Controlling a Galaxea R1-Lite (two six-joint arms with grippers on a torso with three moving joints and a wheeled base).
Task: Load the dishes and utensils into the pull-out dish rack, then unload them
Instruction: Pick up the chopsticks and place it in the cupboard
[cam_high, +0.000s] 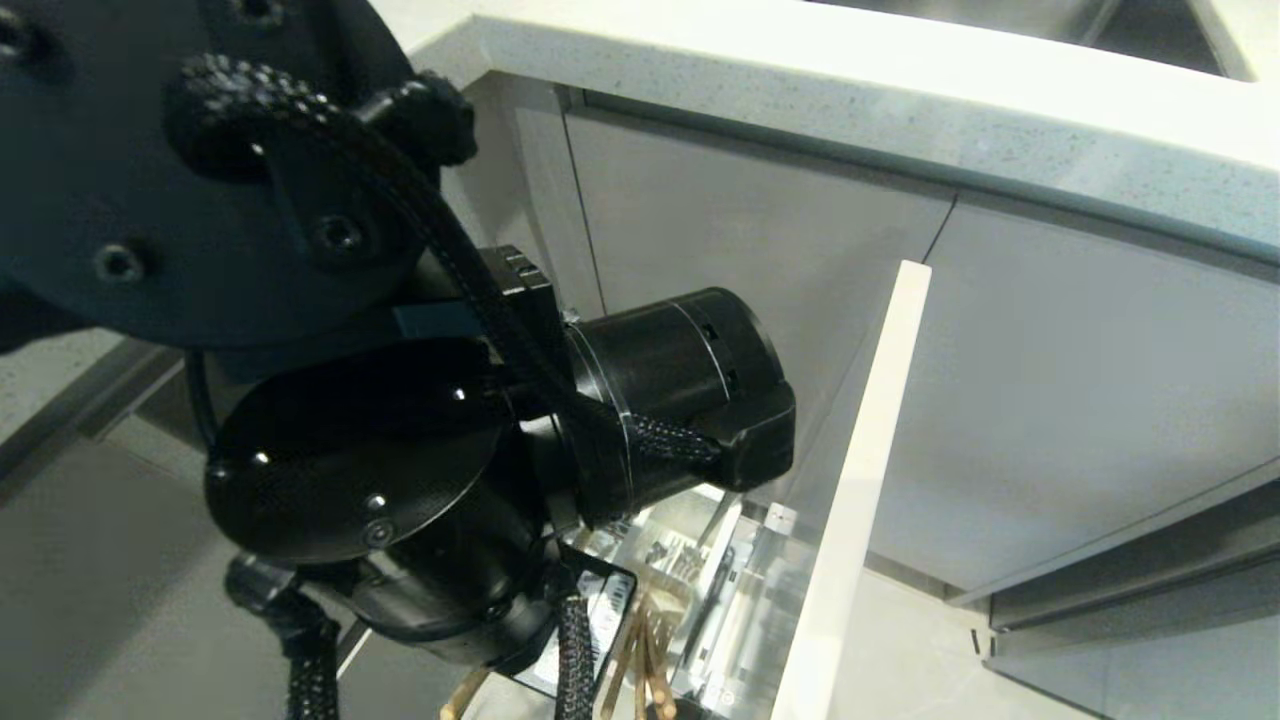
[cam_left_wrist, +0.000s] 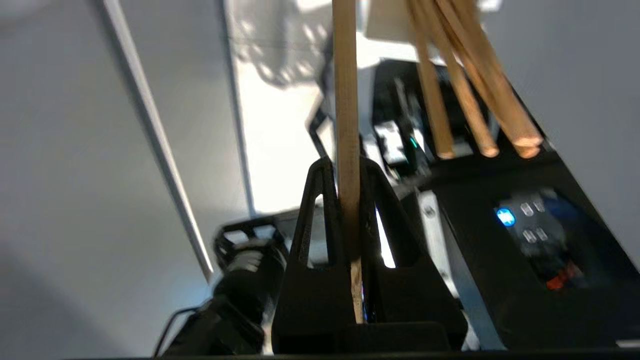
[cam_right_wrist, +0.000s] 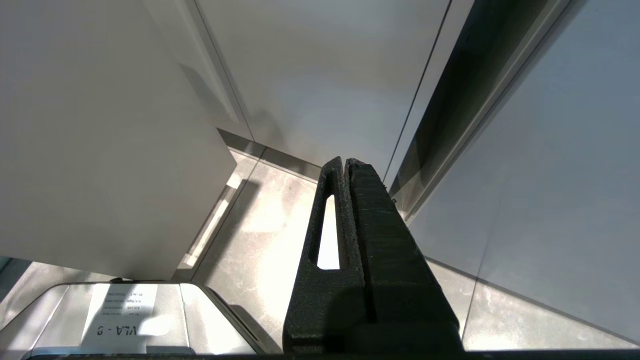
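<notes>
Left arm over the pulled-out dish rack (cam_high: 850, 500), one chopstick pinched.

One pale cabinet front stands right of the black left arm. The left gripper (cam_left_wrist: 345, 165) is clamped on a single thin, light wooden chopstick (cam_left_wrist: 346, 100); four similar sticks (cam_left_wrist: 465, 90) stand beside it. The right gripper (cam_right_wrist: 345, 165), jaws pressed together and empty, hangs near the floor.

The pull-out dish rack (cam_high: 850, 500) stands drawn out, its pale flat front running edge-on from 12 toward 6 o'clock in the head view; chrome wire and a white tub glint at its 9 o'clock side; one light wooden chopstick (cam_left_wrist: 346, 125) stands pinched upright; further wooden sticks (cam_left_wrist: 470, 100) lean at its 2 o'clock.
</notes>
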